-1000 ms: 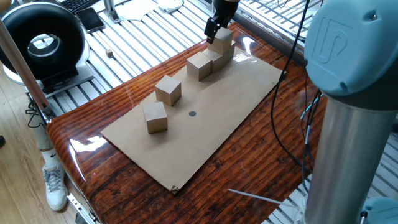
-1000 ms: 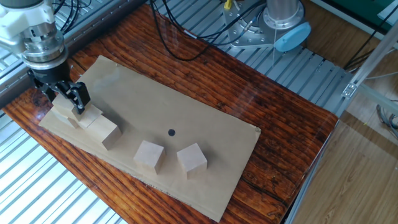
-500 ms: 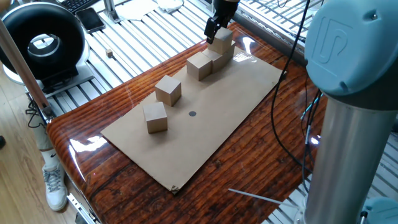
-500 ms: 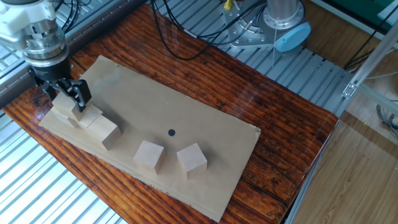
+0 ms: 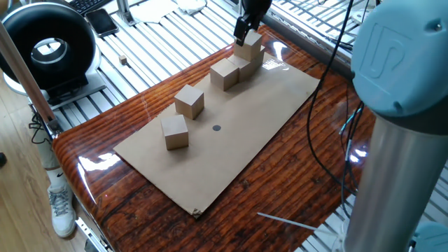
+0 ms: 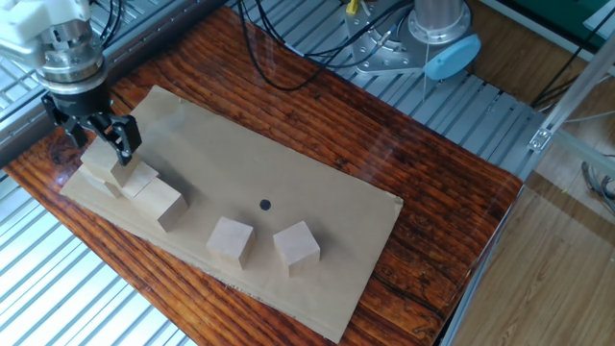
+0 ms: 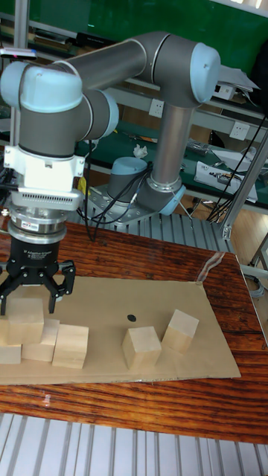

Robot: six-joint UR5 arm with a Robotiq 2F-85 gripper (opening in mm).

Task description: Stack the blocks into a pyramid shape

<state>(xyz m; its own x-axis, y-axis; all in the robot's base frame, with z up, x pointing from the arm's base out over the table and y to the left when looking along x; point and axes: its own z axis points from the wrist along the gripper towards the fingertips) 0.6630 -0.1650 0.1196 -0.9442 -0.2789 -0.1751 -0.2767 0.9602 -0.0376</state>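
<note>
From the tall fixed view I am seeing the whole arm (image 7: 112, 67) bending down over the table, which neither of the other two cameras shows; one fixed view is giving only the grey column (image 5: 402, 133) close to the lens and the lower tip of the claw. In the tall fixed view the stacked group is standing at about 9 o'clock on the cardboard sheet (image 7: 171, 305), with three blocks in a bottom row, though the outermost one is cut by the picture edge, and the top block (image 7: 24, 320) lying on them. The other fixed view, looking from above, is showing this same top block (image 6: 102, 160) sitting on the row at the 9 o'clock end of the sheet, and the small black dot (image 6: 265, 204) near the sheet's middle. Two loose blocks (image 6: 231, 238) (image 6: 296, 244) are resting apart from the stack, near each other but not touching, toward 6 o'clock from the dot in that view. In one fixed view the stack is appearing at 1 o'clock and a much tinier cube (image 5: 123, 61) is lying on the metal slats at 10 o'clock, off the table. The gripper (image 7: 31, 299) is hanging just over the top block with its fingers spread wider than the block; they are standing on both sides of its upper part, and I cannot tell whether they are touching it. It is gripping nothing.
</note>
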